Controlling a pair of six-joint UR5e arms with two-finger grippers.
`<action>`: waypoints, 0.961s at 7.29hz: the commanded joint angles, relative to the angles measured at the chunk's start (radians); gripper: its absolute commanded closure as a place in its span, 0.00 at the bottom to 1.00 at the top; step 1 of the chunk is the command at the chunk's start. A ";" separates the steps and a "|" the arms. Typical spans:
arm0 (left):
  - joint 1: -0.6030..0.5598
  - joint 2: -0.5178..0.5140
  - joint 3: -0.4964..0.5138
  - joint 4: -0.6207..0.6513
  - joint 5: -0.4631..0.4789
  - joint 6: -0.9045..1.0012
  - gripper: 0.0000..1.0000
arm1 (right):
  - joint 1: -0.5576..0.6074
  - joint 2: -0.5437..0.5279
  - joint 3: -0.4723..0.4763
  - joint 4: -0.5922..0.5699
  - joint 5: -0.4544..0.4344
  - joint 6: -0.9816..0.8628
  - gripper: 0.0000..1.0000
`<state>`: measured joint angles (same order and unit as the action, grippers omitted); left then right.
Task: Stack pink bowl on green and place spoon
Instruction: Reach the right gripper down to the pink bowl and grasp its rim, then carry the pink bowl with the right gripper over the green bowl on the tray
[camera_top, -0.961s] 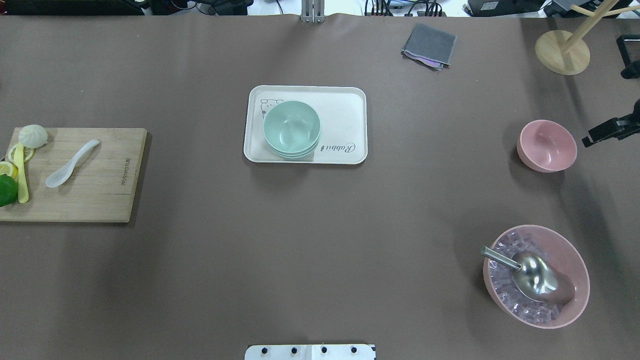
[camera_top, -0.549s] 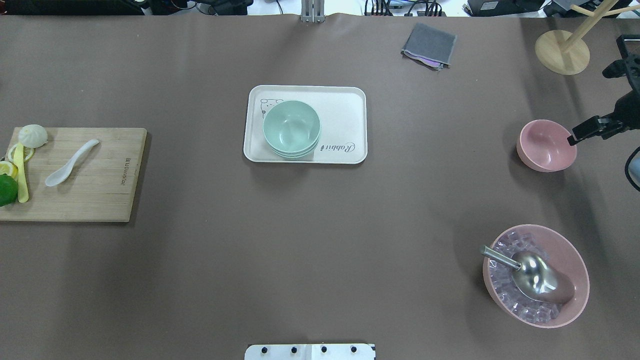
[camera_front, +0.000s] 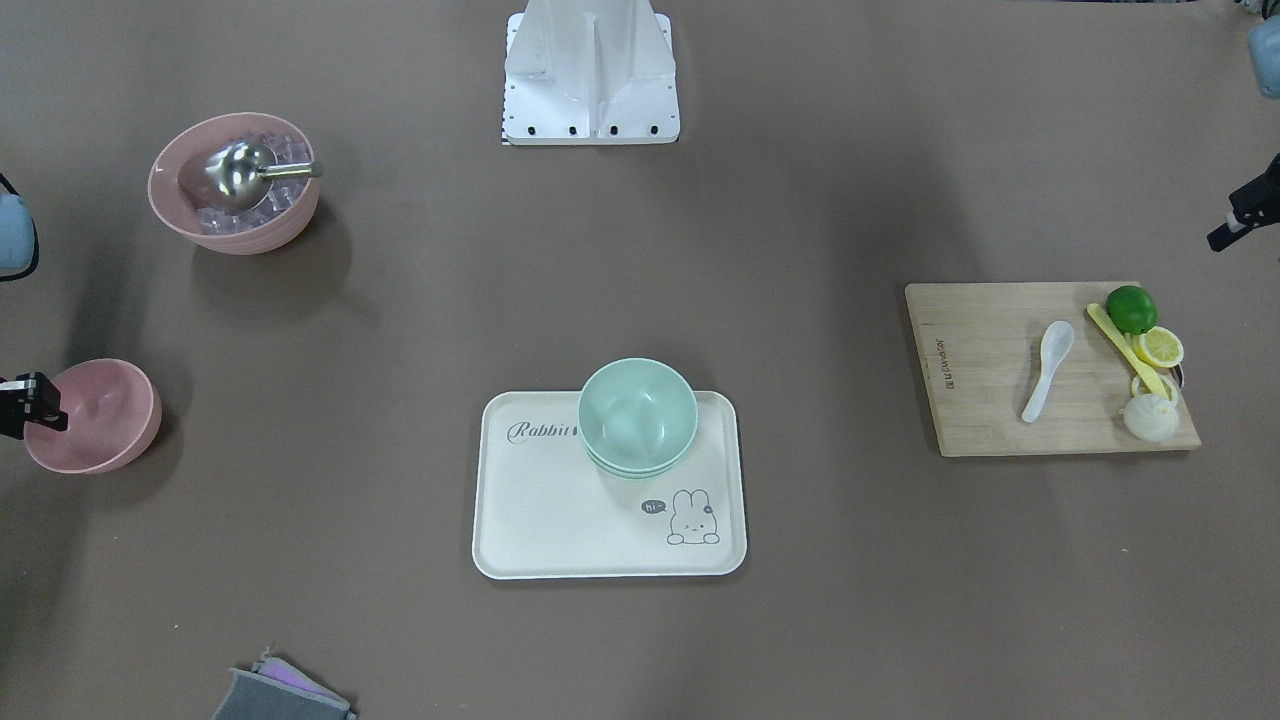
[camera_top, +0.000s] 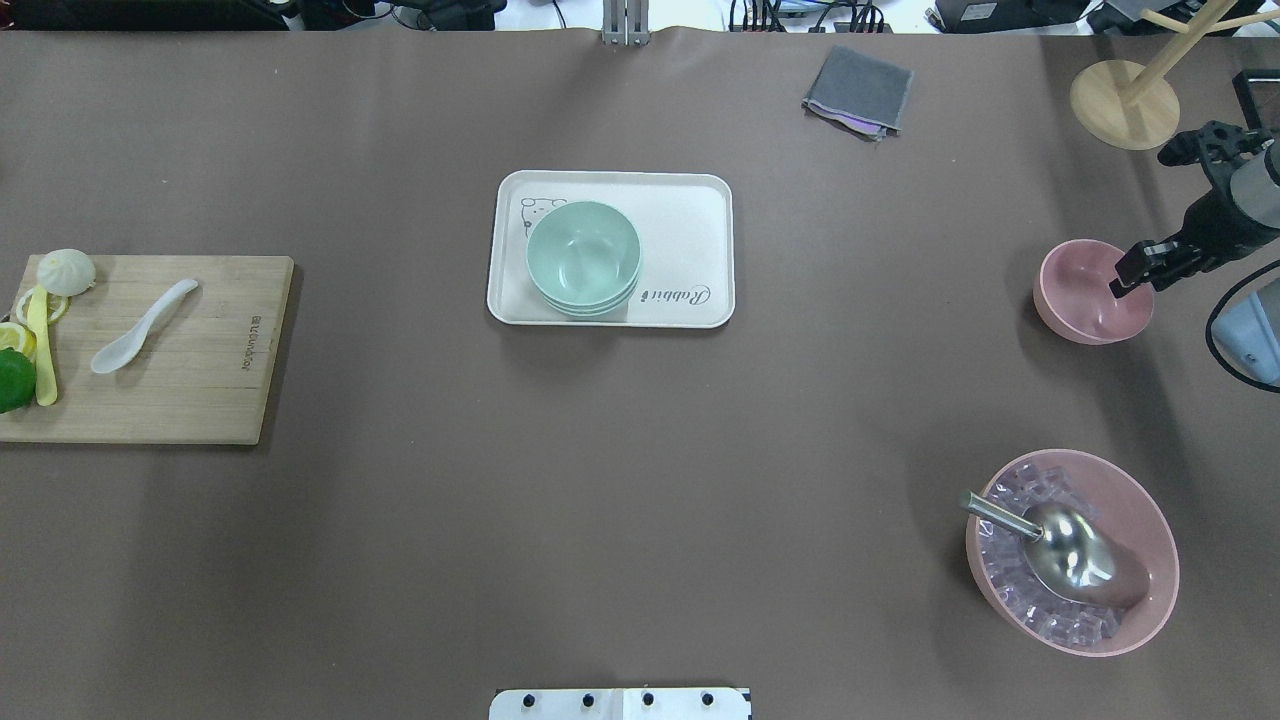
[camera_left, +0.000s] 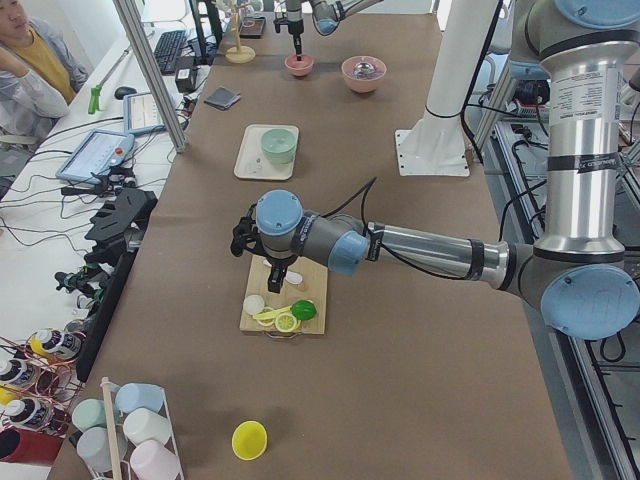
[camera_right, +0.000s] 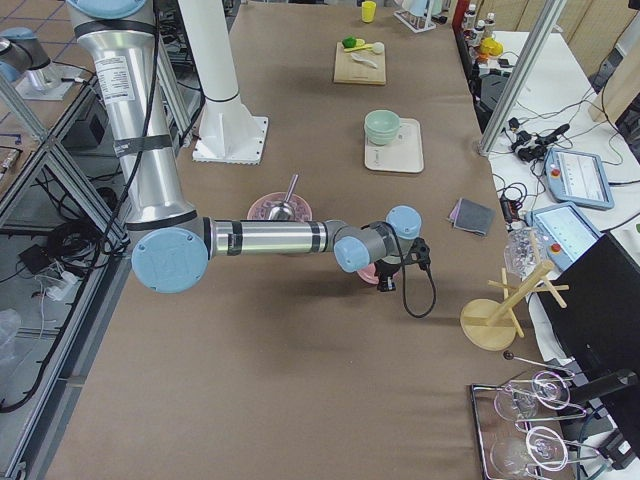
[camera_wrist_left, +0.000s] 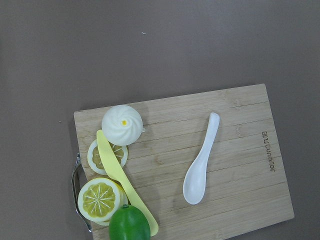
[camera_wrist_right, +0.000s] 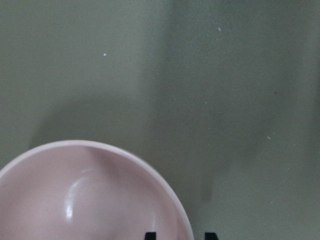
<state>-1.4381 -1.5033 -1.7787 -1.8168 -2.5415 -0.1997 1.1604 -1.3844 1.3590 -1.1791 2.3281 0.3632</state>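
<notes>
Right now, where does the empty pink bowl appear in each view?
Front-facing: empty pink bowl at far left, mid-height.
Overhead: bowl near right edge.
Exterior left: bowl top centre, table's far end.
Exterior right: centre, mostly hidden behind the right arm.
Left wrist: not in it.
Right wrist: bowl lower left.
Shared landmark: ice-filled pink bowl beside it in all four exterior views.

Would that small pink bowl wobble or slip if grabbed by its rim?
The pink bowl looks empty and thin-walled, so probably light and stiff. With glossy, rounded sides it may slip or tilt when pinched at one edge.
</notes>
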 joint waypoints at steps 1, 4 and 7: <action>0.021 -0.012 -0.002 -0.002 0.001 -0.036 0.02 | -0.002 0.001 0.003 -0.001 0.001 0.003 1.00; 0.091 -0.049 -0.010 -0.064 0.061 -0.049 0.03 | -0.002 0.085 0.071 -0.016 0.031 0.196 1.00; 0.282 -0.107 -0.024 -0.064 0.293 -0.069 0.05 | -0.115 0.212 0.207 -0.023 0.042 0.646 1.00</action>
<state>-1.2431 -1.5859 -1.8030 -1.8801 -2.3598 -0.2656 1.1052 -1.2247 1.4986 -1.1966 2.3769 0.8040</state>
